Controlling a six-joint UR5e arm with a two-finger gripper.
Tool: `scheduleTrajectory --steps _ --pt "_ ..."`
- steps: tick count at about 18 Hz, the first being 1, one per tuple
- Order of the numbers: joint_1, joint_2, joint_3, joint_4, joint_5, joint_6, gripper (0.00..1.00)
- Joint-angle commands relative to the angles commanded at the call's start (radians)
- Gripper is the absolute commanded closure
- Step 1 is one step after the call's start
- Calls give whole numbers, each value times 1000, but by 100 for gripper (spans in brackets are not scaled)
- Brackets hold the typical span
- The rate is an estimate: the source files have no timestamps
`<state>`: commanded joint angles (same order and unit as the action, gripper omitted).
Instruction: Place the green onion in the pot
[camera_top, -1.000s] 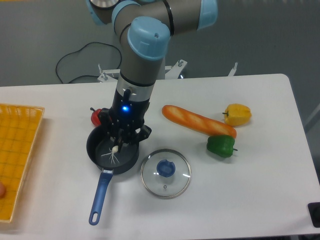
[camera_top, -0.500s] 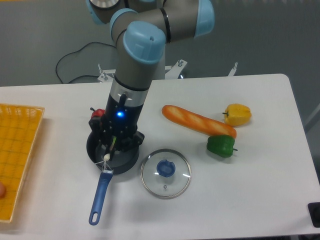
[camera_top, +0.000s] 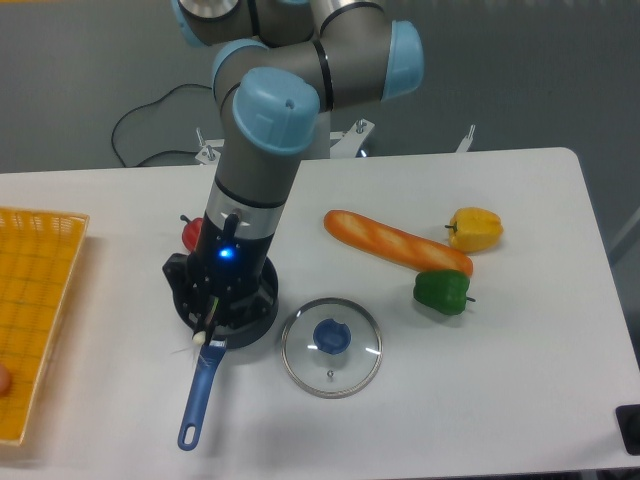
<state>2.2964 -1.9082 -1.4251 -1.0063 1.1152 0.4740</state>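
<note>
We see a desk (camera_top: 520, 380) with a smooth, matt white top. The pot (camera_top: 262, 318) looks like dark matt metal, its handle (camera_top: 200, 395) glossy blue plastic. The lid (camera_top: 331, 346) is clear, shiny glass inside a bright metal rim, with a blue plastic knob. The arm (camera_top: 300, 80) shows smooth satin grey metal with glossy light-blue plastic caps. The green pepper (camera_top: 441, 291), yellow pepper (camera_top: 475, 229) and bread loaf (camera_top: 395, 241) have a plastic sheen. The yellow basket (camera_top: 35, 310) shows a woven mesh.
</note>
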Motion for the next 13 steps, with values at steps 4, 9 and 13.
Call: scheduleTrajectory --steps 4,9,13 --pt "-14 -11 -6 0 2 -2 97" --pt "-23 -29 -6 2 2 0 97" --pt "-40 -46 -6 25 2 0 97"
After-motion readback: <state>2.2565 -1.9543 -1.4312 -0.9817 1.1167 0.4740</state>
